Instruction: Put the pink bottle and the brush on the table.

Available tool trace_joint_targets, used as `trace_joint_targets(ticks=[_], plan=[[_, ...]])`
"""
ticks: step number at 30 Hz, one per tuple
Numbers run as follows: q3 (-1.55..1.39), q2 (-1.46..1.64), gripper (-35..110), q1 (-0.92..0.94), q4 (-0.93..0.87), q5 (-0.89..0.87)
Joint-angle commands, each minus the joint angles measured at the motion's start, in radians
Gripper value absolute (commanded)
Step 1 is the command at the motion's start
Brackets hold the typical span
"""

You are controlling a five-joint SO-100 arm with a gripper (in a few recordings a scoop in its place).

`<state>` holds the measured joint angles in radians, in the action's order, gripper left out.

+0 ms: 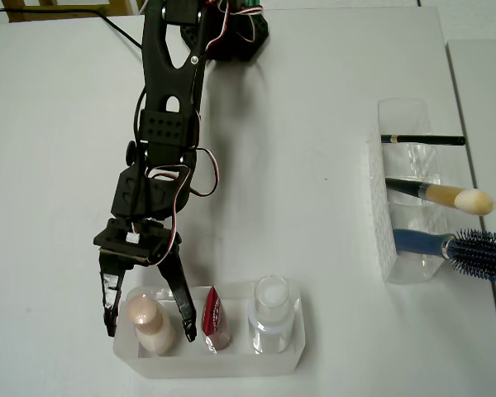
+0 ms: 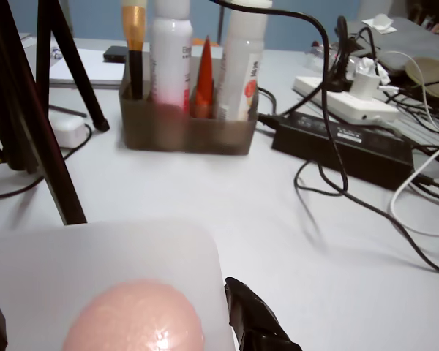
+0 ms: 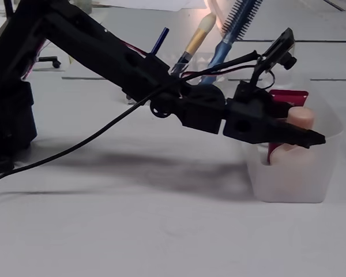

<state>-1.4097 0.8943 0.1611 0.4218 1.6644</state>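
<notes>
White table [image 1: 331,66] carries two clear holders; in the overhead view the near tray [image 1: 223,360] holds the pink bottle [image 1: 151,324] at its left end, beside a red tube [image 1: 216,318]; the gripper [image 1: 148,319] is spread, one finger on each side of the bottle's cap; the brush [image 1: 446,197] lies across the right-hand holder [image 1: 401,198].

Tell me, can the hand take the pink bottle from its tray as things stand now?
Probably yes. The hand is open, one finger on each side of the pink bottle in the translucent tray. The red tube stands just beyond the right-hand finger, so space is tight.
</notes>
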Motion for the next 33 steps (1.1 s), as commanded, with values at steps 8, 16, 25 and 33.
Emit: trace_joint_targets(ticks=[8, 16, 25, 33], plan=[[0.071, -0.006, 38, -0.040, 0.015, 0.044], [0.064, -0.020, 31, -0.061, 0.049, 0.081], [0.040, -0.020, 22, -0.077, 0.089, 0.124], [0.015, -0.014, 21, -0.064, 0.100, 0.138]])
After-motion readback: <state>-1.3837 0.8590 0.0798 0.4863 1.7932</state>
